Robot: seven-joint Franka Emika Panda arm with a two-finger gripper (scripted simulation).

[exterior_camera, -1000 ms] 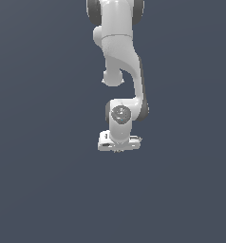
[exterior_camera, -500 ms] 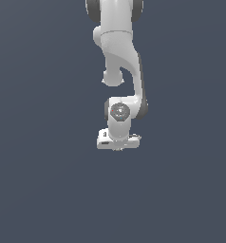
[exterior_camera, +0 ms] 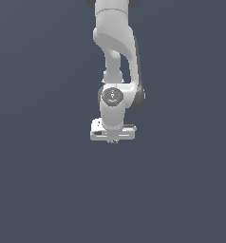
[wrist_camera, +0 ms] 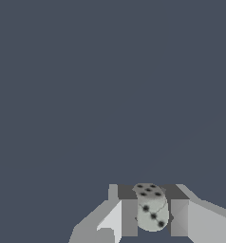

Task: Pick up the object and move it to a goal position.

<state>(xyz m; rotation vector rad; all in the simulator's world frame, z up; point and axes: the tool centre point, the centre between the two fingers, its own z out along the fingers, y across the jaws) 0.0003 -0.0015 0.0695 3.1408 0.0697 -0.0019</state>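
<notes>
Gripper [wrist_camera: 153,223] clamping spotted pale die [wrist_camera: 151,207], no writing

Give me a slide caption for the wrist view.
Hand closed on a pale grey die with dark pips, held over a plain dark floor.

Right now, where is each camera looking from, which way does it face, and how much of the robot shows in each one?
Exterior view: off the arm, looking at the white arm against a plain dark grey ground; exactly from where cannot be told. The arm runs down from the top edge to the gripper.
Wrist view: on the wrist, looking along the gripper at the same grey ground; only the fingers show, with a pale dotted die between them.
Shared: the gripper and the grey ground; the die is hard to make out in the exterior view.
</notes>
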